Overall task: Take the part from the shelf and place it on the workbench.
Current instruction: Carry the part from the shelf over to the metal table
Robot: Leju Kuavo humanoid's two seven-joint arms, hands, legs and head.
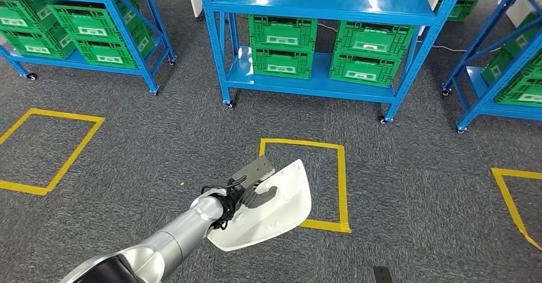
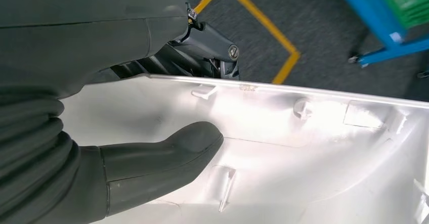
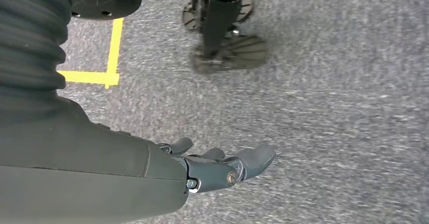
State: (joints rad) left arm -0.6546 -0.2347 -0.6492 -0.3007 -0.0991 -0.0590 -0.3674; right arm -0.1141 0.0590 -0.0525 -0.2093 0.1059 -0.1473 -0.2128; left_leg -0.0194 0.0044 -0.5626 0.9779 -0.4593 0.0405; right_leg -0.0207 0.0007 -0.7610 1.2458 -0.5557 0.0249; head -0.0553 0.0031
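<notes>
Left hand (image 1: 250,195) grips the white moulded part (image 1: 281,206) at its rim, thumb (image 2: 167,155) pressed on the inner face, held out over grey carpet (image 1: 409,187). Right hand (image 3: 222,168) hangs loosely spread, holding nothing. Risk: one-edge grip on a broad shell may let it pivot or slip while walking. Blue shelving (image 1: 319,85) stands well ahead; workbench unseen.
</notes>
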